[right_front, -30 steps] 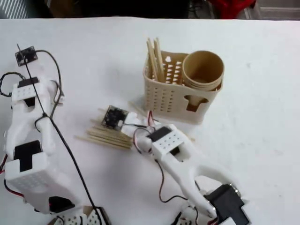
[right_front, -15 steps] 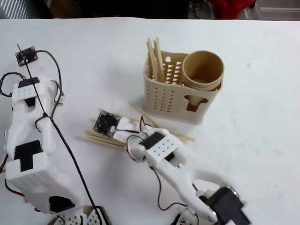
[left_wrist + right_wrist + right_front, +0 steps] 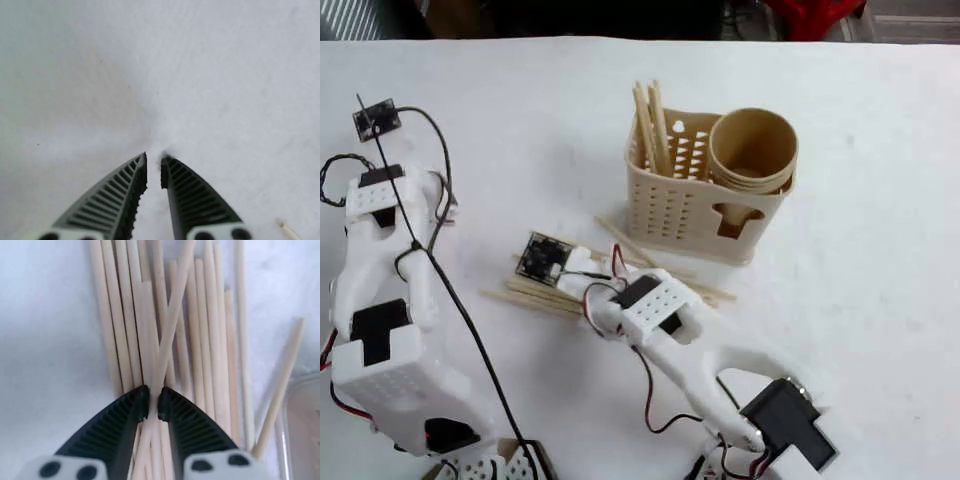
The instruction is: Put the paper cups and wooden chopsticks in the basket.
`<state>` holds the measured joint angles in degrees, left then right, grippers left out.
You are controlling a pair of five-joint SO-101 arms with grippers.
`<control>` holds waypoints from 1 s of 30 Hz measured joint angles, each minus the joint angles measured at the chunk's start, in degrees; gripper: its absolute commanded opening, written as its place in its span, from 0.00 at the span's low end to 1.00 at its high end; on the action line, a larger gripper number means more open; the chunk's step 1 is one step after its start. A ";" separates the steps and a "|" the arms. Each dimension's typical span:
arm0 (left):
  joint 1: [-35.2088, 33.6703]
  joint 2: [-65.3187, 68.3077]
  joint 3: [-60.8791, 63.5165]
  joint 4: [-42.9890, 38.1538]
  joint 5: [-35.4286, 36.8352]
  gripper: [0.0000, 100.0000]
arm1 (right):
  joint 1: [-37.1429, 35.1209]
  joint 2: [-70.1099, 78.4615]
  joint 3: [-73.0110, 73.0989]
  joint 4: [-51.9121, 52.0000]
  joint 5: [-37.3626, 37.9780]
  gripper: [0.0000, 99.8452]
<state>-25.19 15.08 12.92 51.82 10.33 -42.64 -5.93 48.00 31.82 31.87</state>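
The right gripper [image 3: 153, 402] has its fingers pinched, it seems, on one wooden chopstick [image 3: 172, 325] of the pile [image 3: 535, 292] at centre-left. The left gripper [image 3: 153, 165] has its fingers nearly closed and empty over the tabletop [image 3: 225, 75]. The basket [image 3: 670, 215], upper centre, holds paper cups [image 3: 753, 150].

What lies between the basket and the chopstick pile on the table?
In the high view, one loose chopstick slants across the bare table between basket and chopstick pile.

Pretty plain setup, just a white worktop [image 3: 880, 300] with a soft cloth-like surface. Past its far edge it's dark, with a red thing [image 3: 815, 15], something pale and slatted [image 3: 345, 18] in the left corner and a grey bit [image 3: 910, 20] in the right one.
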 measured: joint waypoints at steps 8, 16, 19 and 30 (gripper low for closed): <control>0.00 0.00 0.00 0.00 0.00 0.07 | 1.23 -12.84 0.00 5.71 -0.09 0.02; 0.00 0.00 0.00 0.00 0.00 0.07 | 1.93 -32.00 0.09 8.18 0.00 0.02; 0.00 0.00 0.00 0.00 0.00 0.07 | 2.02 -37.54 -1.32 8.18 0.09 0.02; 0.00 0.00 0.00 0.00 0.00 0.07 | 7.12 -40.97 -16.97 -3.96 -0.09 0.02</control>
<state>-25.19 15.08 12.92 51.82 10.33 -35.52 -46.90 31.03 27.87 31.78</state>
